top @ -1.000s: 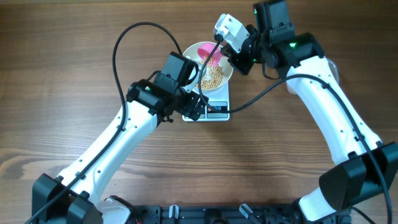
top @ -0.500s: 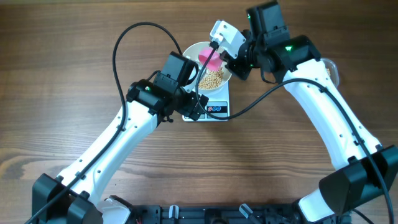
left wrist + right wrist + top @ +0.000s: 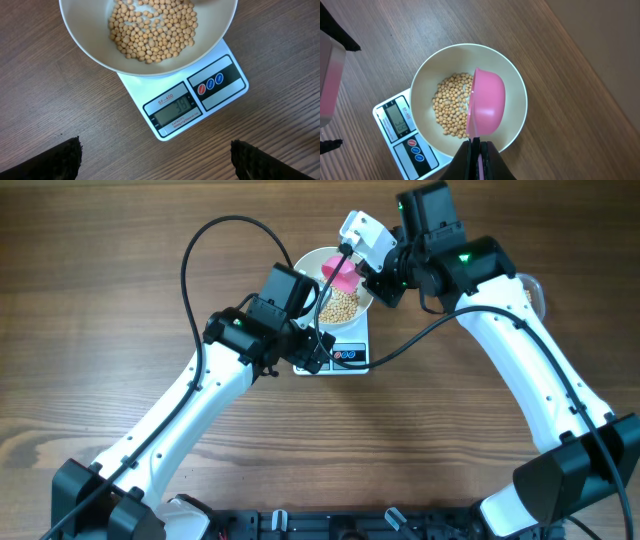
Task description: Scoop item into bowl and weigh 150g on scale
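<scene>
Small white rectangular digital scale (image 3: pixel 192 102) sits on the brown wooden table (image 3: pixel 100 300). Its grey display and its red and blue buttons face the left arm. The display digits look like 38, though they are not fully sharp.

Round plain white bowl (image 3: pixel 100 55) stands on the scale's platform and overhangs it on the far side from the display.

Small round tan-yellow beans (image 3: pixel 152 30) lie in a loose, shallow heap in the bottom of the bowl, directly above the scale. The inner wall of the bowl is bare higher up.

Pink plastic scoop (image 3: pixel 487 107) is over the bowl on the side away from the display, tipped on edge with its rounded back showing. Cannot tell if its lip touches the beans.

Right gripper (image 3: pixel 476 150): jaws pressed together, pinching the scoop's handle just outside the bowl rim.

Left gripper (image 3: pixel 157 162): jaws spread wide with nothing between them, hanging above the table just off the scale's display edge. Only the two dark fingertips show.
</scene>
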